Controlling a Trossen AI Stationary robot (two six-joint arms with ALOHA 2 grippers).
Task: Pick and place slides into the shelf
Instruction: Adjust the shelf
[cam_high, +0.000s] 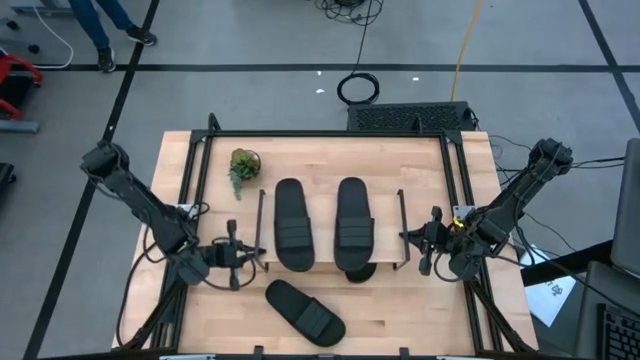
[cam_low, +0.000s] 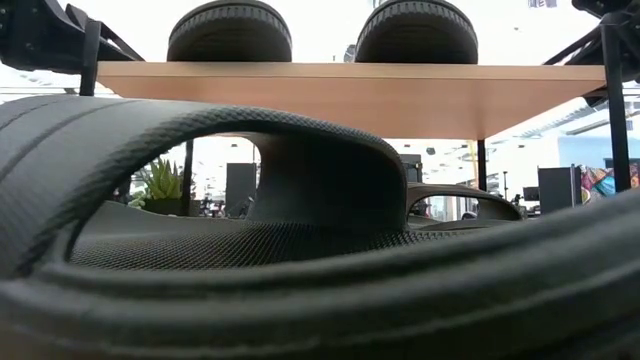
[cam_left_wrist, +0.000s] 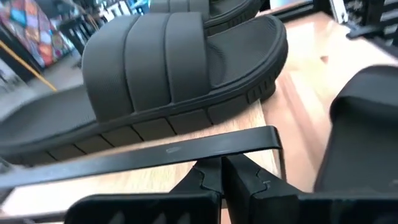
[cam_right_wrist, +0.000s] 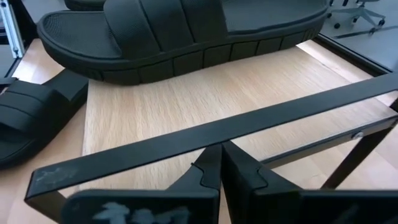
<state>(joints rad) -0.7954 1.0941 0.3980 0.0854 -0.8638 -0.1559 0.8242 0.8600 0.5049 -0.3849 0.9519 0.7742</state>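
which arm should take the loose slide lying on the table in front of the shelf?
Left, probably. The loose slide lies nearer the left pincer than the right pincer, which sits across the shelf. Both look shut and empty.

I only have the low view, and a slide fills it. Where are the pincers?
Observer: The left pincer is shut, at the shelf's left side frame.
Operator: And the right?
Observer: The right pincer is shut too, at the right side frame.
Operator: Is the slide that blocks my view gripped?
Observer: No. That slide lies slanted on the table in front of the shelf, apart from both pincers.
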